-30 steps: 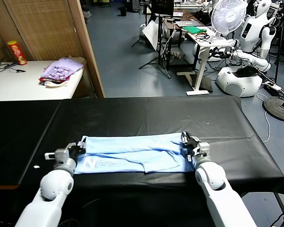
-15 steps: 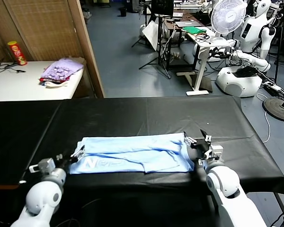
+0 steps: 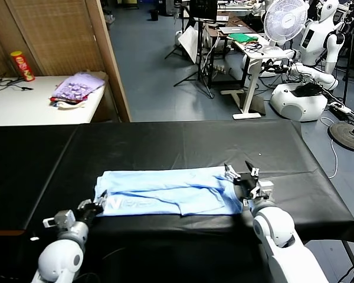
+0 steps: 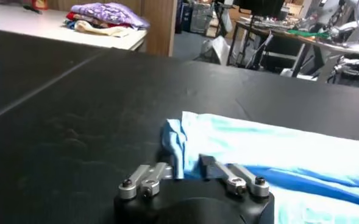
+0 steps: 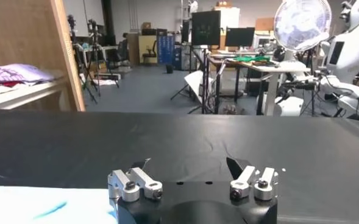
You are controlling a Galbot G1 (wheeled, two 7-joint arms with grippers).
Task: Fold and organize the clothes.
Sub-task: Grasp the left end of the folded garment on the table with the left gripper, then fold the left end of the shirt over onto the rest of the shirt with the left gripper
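Note:
The clothes, one pale blue T-shirt (image 3: pixel 165 191), lie folded into a long flat band across the black table (image 3: pixel 183 141). My left gripper (image 3: pixel 98 200) sits at the band's near left corner. In the left wrist view that gripper (image 4: pixel 191 164) is closing on a bunched-up corner of the T-shirt (image 4: pixel 277 146). My right gripper (image 3: pixel 241 173) stands just off the band's right end, open. The right wrist view shows nothing between that gripper's (image 5: pixel 188 163) fingers, only black table beyond, and the T-shirt (image 5: pixel 39 207) lies off to one side.
A purple patterned cloth pile (image 3: pixel 76 87) and a red can (image 3: pixel 21 65) rest on a white side table (image 3: pixel 23 109) at the far left. A wooden partition (image 3: pixel 106 59) stands behind. Desks, a fan (image 3: pixel 285 20) and a white robot (image 3: pixel 318 41) fill the back right.
My left gripper shifted toward the near left corner and is closing on the fabric there. My right gripper let go of the right end, opened fully and stayed beside it.

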